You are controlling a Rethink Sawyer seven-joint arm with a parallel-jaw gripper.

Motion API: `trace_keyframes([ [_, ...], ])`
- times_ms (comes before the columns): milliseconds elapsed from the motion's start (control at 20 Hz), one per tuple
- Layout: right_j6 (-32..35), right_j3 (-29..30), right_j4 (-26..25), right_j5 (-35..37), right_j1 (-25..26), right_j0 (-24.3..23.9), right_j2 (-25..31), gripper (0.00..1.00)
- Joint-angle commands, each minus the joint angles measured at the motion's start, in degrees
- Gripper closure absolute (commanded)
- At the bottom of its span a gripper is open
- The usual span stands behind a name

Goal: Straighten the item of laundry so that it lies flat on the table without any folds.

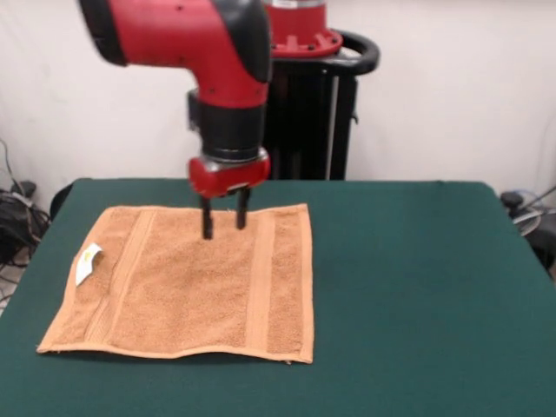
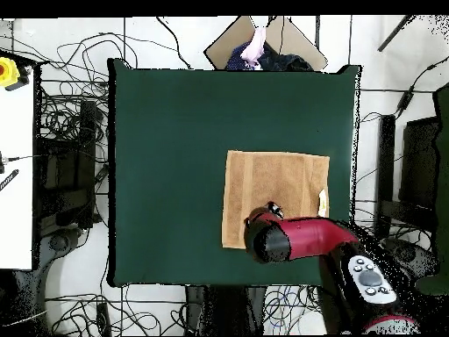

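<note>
Now towel spread flat, 2 stripes, tag

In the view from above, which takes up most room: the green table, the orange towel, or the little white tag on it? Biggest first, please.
1. The table, by far the widest.
2. The towel, covering a small part of the table; the red arm hides one corner.
3. The tag, a sliver at the towel's edge.
</note>
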Motion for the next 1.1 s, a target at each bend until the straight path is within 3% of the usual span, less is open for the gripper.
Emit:
trace_keyframes([
  [50, 23.7, 6.7, 5.1, -13.6, 6.1, 7.7, -10.5, 0.0],
  [250, 25.3, 6.1, 7.9, -19.3, 10.7, 11.0, -13.0, 0.0],
  [450, 26.4, 6.5, 11.5, -21.1, 12.0, 13.8, -13.6, 0.0],
  [650, 26.7, 9.5, 15.1, -19.2, 8.6, 16.7, -14.0, 0.0],
  [900, 25.6, 16.3, 18.4, -11.1, -3.3, 18.1, -13.1, 0.0],
  [1100, 25.7, 18.2, 20.5, -10.2, -6.0, 18.6, -11.9, 0.0],
])
